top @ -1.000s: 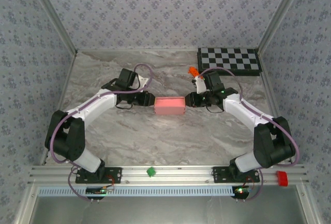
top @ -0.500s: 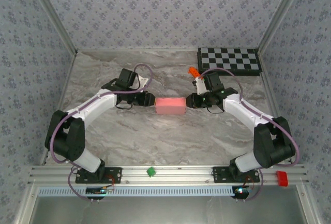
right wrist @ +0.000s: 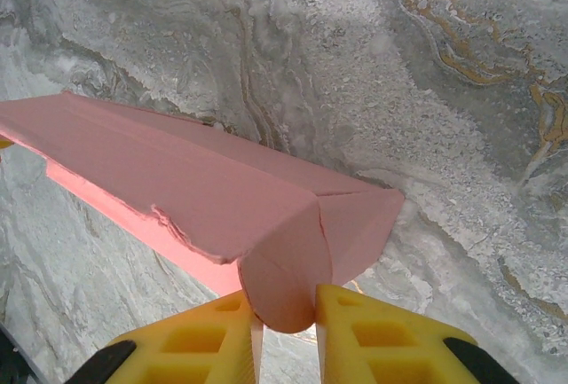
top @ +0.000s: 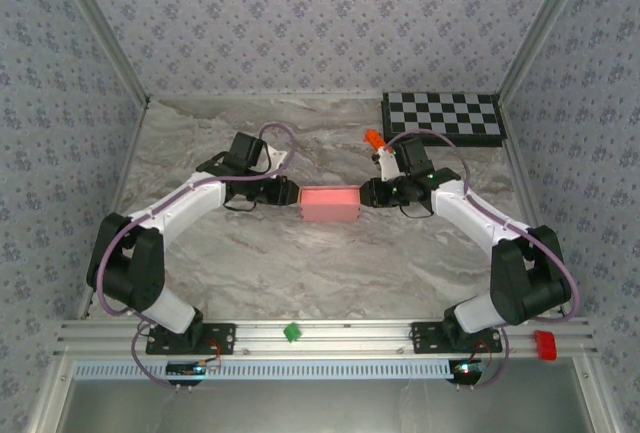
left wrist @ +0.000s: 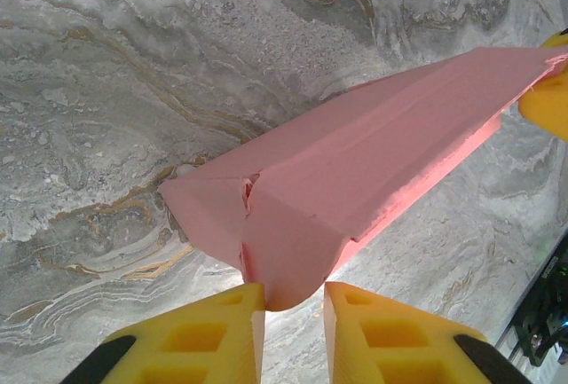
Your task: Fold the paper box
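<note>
Card of a plain salmon pink is seen folded into the paper box, which is long, low and shut on top. Creases are seen along its length. One long edge of the top flap is rough and ragged, and a small tear is seen near the left end. At each short end a rounded flap is seen sticking out. The paper box is held up above the marble table, near the middle, with its long sides set across the table. It is placed right between the two tools. The left gripper is closed on the rounded flap at the left end, and the flap is pinched between its yellow fingers. The right gripper is closed on the rounded flap at the right end in the same way. What is inside the paper box cannot be told, as the inside is hidden by the folded card. A checkerboard is laid at the far right corner of the table. A small orange block is seen close to the right gripper, on its far side.
</note>
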You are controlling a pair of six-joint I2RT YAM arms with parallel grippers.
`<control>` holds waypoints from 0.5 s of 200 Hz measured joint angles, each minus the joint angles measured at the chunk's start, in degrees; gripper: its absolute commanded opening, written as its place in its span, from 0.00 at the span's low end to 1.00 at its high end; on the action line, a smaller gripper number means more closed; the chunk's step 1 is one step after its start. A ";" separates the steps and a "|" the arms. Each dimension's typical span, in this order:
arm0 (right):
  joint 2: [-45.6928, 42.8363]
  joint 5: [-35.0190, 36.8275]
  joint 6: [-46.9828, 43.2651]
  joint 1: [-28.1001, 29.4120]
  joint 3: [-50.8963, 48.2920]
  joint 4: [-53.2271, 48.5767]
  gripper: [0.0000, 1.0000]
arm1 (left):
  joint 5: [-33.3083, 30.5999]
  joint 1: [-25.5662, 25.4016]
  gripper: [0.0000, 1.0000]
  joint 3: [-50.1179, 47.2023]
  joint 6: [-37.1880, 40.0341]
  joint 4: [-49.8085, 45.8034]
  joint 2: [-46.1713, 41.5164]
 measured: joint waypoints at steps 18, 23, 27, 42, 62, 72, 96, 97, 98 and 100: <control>0.00 -0.02 0.00 0.00 0.24 -0.07 0.24 | 0.20 0.00 0.22 0.00 0.00 0.13 0.00; 0.00 -0.02 0.00 0.00 0.31 -0.09 0.23 | 0.22 0.00 0.22 0.00 0.00 0.13 0.00; 0.00 -0.02 0.00 0.00 0.33 -0.07 0.23 | 0.24 0.00 0.22 0.00 -0.02 0.13 0.00; 0.00 -0.02 0.00 0.00 0.39 -0.07 0.23 | 0.39 0.00 0.22 0.00 -0.04 0.13 0.00; 0.00 -0.02 0.00 0.00 0.42 -0.09 0.23 | 0.42 0.00 0.22 0.00 -0.22 0.13 0.00; 0.00 -0.02 0.00 0.00 0.42 -0.09 0.23 | 0.42 0.00 0.21 0.00 -0.24 0.15 0.00; 0.00 -0.07 0.00 0.00 0.42 -0.09 0.23 | 0.61 0.00 0.21 0.00 -0.46 0.17 0.00; 0.00 -0.07 0.00 0.00 0.42 -0.07 0.23 | 0.61 0.00 0.20 0.00 -0.46 0.17 0.00; 0.00 -0.07 0.00 0.00 0.42 -0.09 0.23 | 0.61 0.00 0.20 0.00 -0.48 0.17 0.00; 0.00 -0.09 0.00 0.00 0.42 -0.07 0.23 | 0.61 0.00 0.20 0.00 -0.50 0.20 0.00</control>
